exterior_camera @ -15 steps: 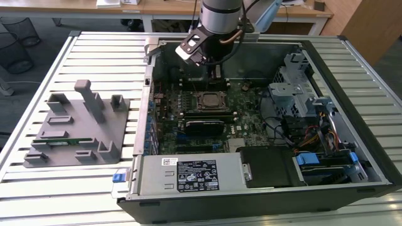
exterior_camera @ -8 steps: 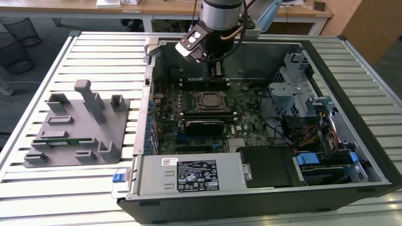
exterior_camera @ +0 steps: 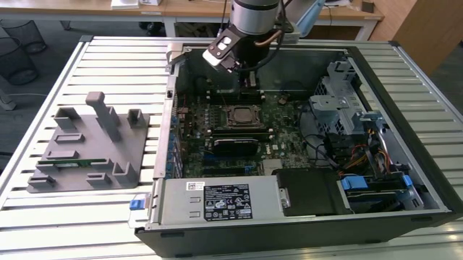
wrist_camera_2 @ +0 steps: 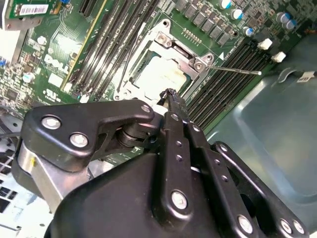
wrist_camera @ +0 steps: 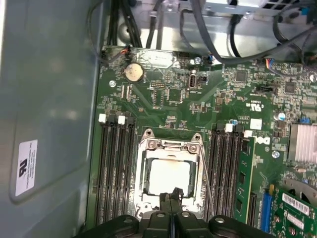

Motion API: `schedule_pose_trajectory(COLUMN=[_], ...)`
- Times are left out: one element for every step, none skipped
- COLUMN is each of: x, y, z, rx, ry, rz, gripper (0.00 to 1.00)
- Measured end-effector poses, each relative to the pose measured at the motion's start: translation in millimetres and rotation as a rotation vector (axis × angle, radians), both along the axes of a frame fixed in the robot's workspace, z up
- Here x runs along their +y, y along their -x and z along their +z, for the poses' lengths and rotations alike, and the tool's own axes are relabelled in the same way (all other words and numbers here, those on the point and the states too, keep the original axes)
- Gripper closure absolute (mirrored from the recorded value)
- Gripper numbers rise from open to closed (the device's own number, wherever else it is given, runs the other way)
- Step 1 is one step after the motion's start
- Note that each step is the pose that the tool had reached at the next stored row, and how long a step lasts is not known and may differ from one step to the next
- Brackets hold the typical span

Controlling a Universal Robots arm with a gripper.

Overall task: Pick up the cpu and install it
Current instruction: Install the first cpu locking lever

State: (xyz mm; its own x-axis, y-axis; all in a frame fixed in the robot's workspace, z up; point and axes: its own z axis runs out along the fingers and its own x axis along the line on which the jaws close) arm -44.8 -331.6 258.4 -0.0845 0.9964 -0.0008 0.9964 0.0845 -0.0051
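Observation:
The cpu (wrist_camera: 168, 176) is a pale silver square lying flat in the motherboard socket, framed by the metal load plate (wrist_camera: 148, 148). It also shows in the second wrist view (wrist_camera_2: 161, 74) and in the exterior view (exterior_camera: 239, 115). My gripper (wrist_camera: 171, 198) hangs just above the socket's edge with its black fingers pressed together and nothing between them. In the second wrist view the gripper (wrist_camera_2: 171, 95) tip sits by the socket's corner. In the exterior view the gripper (exterior_camera: 250, 82) reaches down into the open computer case (exterior_camera: 361, 54). A thin retention lever (wrist_camera_2: 235, 70) sticks out beside the socket.
Memory slots flank the socket, with a green stick (wrist_camera: 242, 181) seated in one. A black upright card stands near the socket. Drive cage and cables (exterior_camera: 347, 119) crowd the exterior view's right. A grey fixture (exterior_camera: 87, 146) with a green memory stick (exterior_camera: 72, 161) sits outside, left.

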Motion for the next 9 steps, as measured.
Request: schedule_pose_trajectory(x=[0.0, 0.0, 0.0, 0.0, 0.0, 0.0, 0.0, 0.0, 0.0], y=[0.0, 0.0, 0.0, 0.0, 0.0, 0.1, 0.1, 0.1, 0.1], z=[0.0, 0.0, 0.0, 0.0, 0.0, 0.0, 0.0, 0.0, 0.0], rx=[0.0, 0.0, 0.0, 0.0, 0.0, 0.0, 0.0, 0.0, -0.0001], ry=[0.0, 0.0, 0.0, 0.0, 0.0, 0.0, 0.0, 0.0, -0.0001], rz=[0.012, 0.024, 0.037, 0.049, 0.063, 0.079, 0.096, 0.113, 0.131], gripper=[0.89, 0.89, 0.89, 0.89, 0.89, 0.89, 0.89, 0.89, 0.89])
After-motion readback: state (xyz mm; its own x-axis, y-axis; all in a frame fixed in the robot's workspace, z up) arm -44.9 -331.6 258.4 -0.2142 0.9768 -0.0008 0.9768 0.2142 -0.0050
